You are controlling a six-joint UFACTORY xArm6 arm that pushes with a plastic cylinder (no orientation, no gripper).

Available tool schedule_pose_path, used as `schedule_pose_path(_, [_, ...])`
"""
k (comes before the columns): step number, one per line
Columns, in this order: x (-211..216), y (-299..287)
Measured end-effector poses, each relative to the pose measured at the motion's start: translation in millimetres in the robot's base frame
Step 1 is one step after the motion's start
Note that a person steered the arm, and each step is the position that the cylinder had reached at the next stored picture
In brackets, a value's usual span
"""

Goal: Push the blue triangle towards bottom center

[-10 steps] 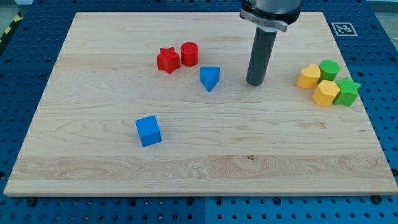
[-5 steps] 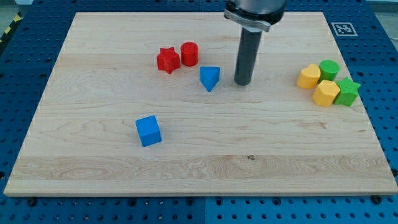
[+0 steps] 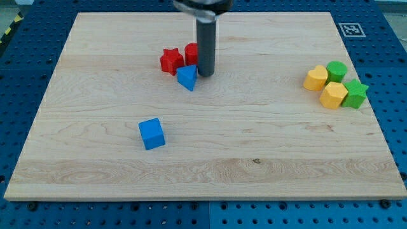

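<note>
The blue triangle (image 3: 187, 77) lies on the wooden board (image 3: 254, 146), left of centre in the upper half. My tip (image 3: 205, 74) stands right against the triangle's right side. The rod rises to the view's top and hides part of the red cylinder (image 3: 191, 53). The red star (image 3: 171, 61) sits just up and left of the triangle, close to it.
A blue cube (image 3: 151, 133) lies lower left of the triangle. At the view's right stand two yellow blocks (image 3: 315, 78) (image 3: 332, 95), a green cylinder (image 3: 336, 70) and a green star (image 3: 355, 93) in a cluster.
My tip has moved left from right of the blue triangle and met it. The triangle has slid left, close below the red star and cylinder.
</note>
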State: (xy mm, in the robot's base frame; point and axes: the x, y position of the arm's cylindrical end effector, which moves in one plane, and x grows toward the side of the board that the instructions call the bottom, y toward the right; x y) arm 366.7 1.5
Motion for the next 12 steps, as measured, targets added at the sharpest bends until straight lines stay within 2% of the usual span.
schedule_pose_path(1, [1.8,-14.8])
schedule_pose_path(2, [31.1,-46.5])
schedule_pose_path(5, [39.5,-62.1])
schedule_pose_path(7, [94.1,-50.5])
schedule_pose_path(8, [101.5,-39.3])
schedule_pose_path(9, [89.6,-7.5])
schedule_pose_path(11, [141.6,14.4])
schedule_pose_path(12, [144.2,14.4])
